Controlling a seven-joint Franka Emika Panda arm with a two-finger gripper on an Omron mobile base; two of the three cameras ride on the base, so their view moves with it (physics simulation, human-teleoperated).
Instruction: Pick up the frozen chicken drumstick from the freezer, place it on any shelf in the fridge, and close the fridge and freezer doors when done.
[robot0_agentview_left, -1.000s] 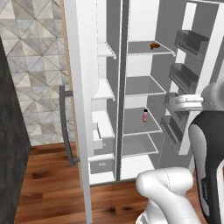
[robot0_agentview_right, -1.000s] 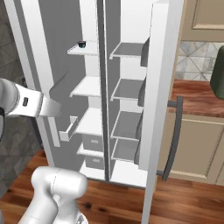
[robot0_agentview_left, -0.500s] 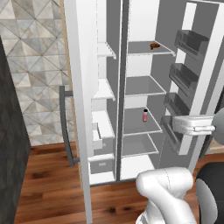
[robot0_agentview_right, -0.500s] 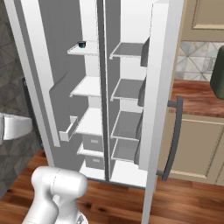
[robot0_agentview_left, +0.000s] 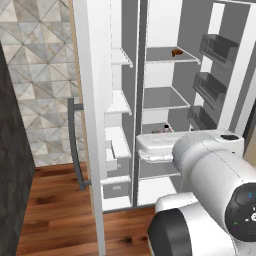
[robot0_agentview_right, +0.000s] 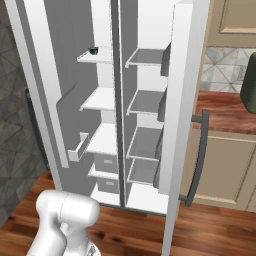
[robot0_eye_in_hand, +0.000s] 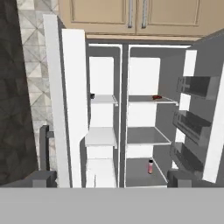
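Spotting the chicken drumstick (robot0_eye_in_hand: 156, 97), a small brown lump, lying on the top shelf (robot0_eye_in_hand: 148, 101) of the right-hand compartment, well clear of the arm. Probably reading that side as the fridge and the narrower left side as the freezer, though finding nothing to confirm it. On that reading, judging the pick and the placing done.

Seeing the claw (robot0_eye_in_hand: 111, 180) spread wide with nothing between its tips, hanging back and facing the whole cabinet from a distance.

Noting both doors standing open: left door (robot0_eye_in_hand: 74, 87) and right door (robot0_eye_in_hand: 214, 144). Judging the closing of both as the work left.

Counting:
- one drumstick
- one small pink bottle (robot0_eye_in_hand: 150, 166) standing upright on a lower shelf of the right compartment
- one small dark item (robot0_agentview_right: 93, 50) sitting on the left compartment's top shelf
- two doors, each carrying one dark handle
- four door bins (robot0_eye_in_hand: 192, 124) stacked on the right door
- two drawers (robot0_agentview_right: 107, 162) low in the left compartment
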